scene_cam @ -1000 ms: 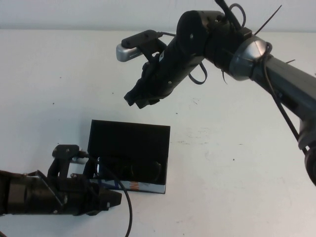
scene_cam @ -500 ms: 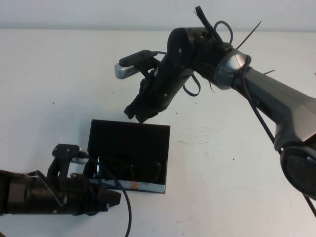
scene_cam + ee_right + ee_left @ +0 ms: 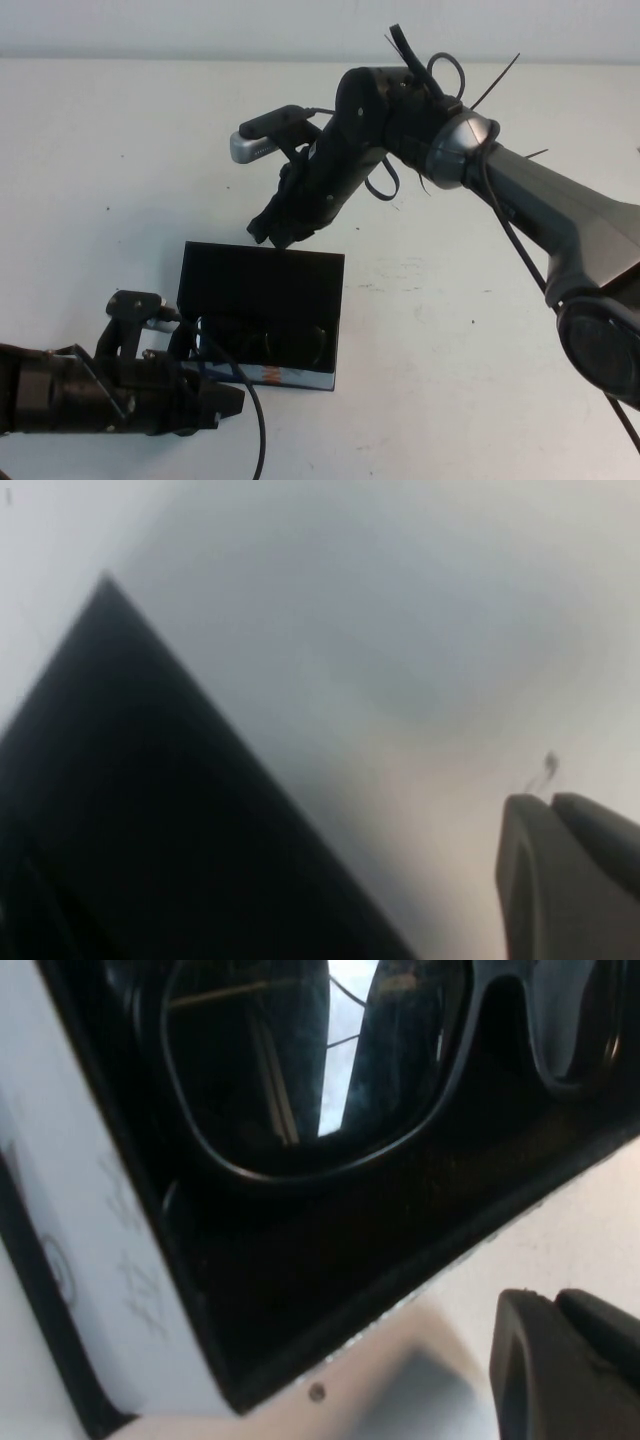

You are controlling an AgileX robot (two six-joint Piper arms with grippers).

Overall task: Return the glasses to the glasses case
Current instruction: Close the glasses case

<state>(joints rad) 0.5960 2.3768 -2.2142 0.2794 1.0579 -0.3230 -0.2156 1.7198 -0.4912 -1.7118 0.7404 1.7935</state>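
Observation:
The glasses case (image 3: 262, 285) stands open near the table's front left, its flat lid raised at the far side. The dark-rimmed glasses (image 3: 275, 345) lie inside; the left wrist view shows a lens (image 3: 250, 1070) against the black lining (image 3: 330, 1260). My left gripper (image 3: 225, 405) is shut, low at the case's patterned front side near its left corner, its fingertips (image 3: 550, 1300) pressed together. My right gripper (image 3: 270, 230) is shut with nothing in it, hanging just above the lid's far edge. In the right wrist view the lid (image 3: 130, 810) fills one corner beside the closed tips (image 3: 550, 805).
The white table (image 3: 460, 330) spreads out to the right of the case and behind it. My right arm (image 3: 520, 190) reaches in from the right, high over the table. A cable (image 3: 250, 400) loops over the case's front.
My right arm has moved down, bringing its shut gripper closer to the lid's far edge. The left arm, case and glasses have not moved.

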